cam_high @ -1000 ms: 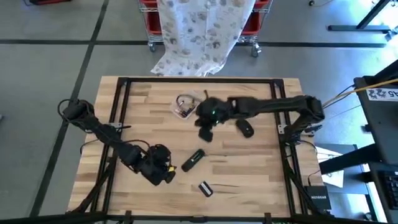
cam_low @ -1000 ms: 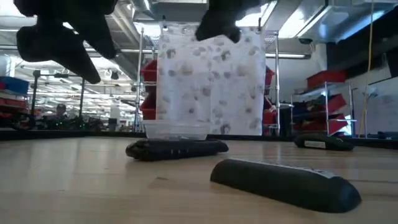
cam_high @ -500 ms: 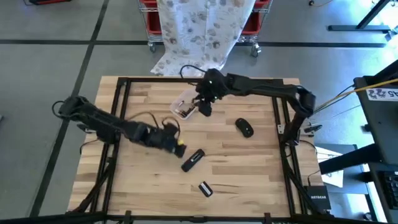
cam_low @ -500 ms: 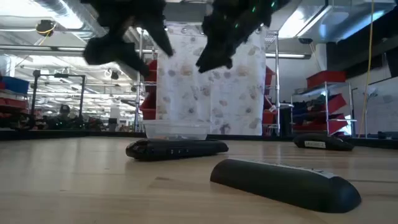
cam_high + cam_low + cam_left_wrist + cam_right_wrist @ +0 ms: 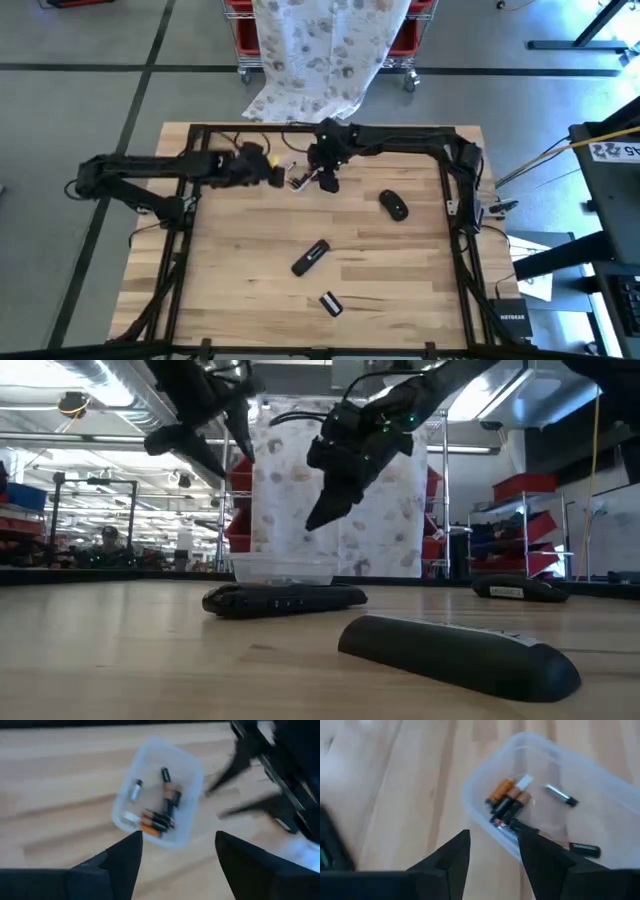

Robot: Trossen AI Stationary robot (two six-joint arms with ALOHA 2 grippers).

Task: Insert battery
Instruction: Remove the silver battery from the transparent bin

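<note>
- One clear plastic tub [image 5: 190, 765]
- About six batteries [image 5: 161, 817] inside it; exact number hard to tell
- One remote [image 5: 311, 257]
- One mouse [image 5: 394, 206]
- One small cover [image 5: 330, 303]

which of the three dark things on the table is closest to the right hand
The mouse-shaped piece, lying just right of and below the right hand over the battery tray. The remote and the small piece lie farther toward the front edge.

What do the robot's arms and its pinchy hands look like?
Both arms are dark, thin and jointed, with black cables looping along them. The left gripper has a small yellow patch near its tip. The right gripper is all black. Up close, each gripper's fingers are flat, dark, pointed wedges.
</note>
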